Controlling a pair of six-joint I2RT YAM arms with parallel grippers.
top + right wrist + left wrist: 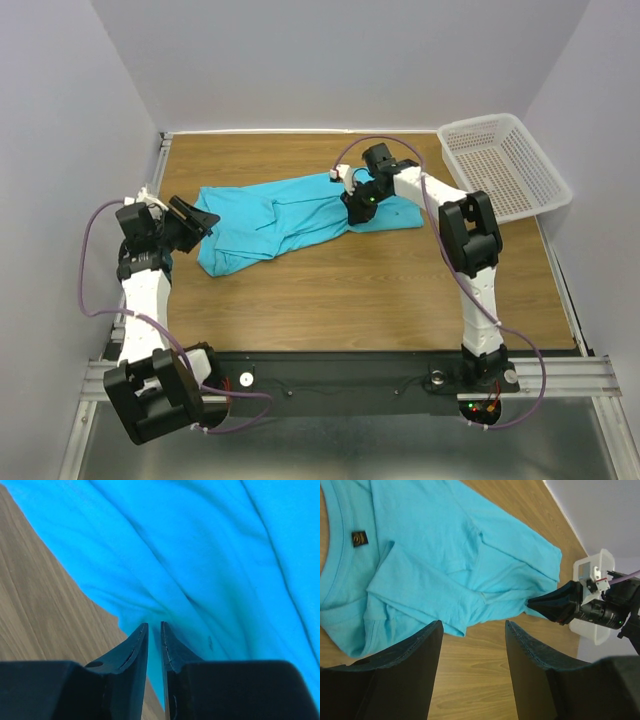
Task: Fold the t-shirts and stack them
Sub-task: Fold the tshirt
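Wooden table (400,290), turquoise t-shirt (280,215), dark neck label (359,538) unreadable; left hand (472,627) released, right hand (154,626) grip unclear.

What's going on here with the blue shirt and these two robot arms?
A turquoise t-shirt lies rumpled, partly folded, on the wooden table. The right gripper sits at its right end, jaws barely apart; whether it pinches fabric is unclear. The left gripper hovers open at the other end, holding nothing. A white basket waits at the far right corner.
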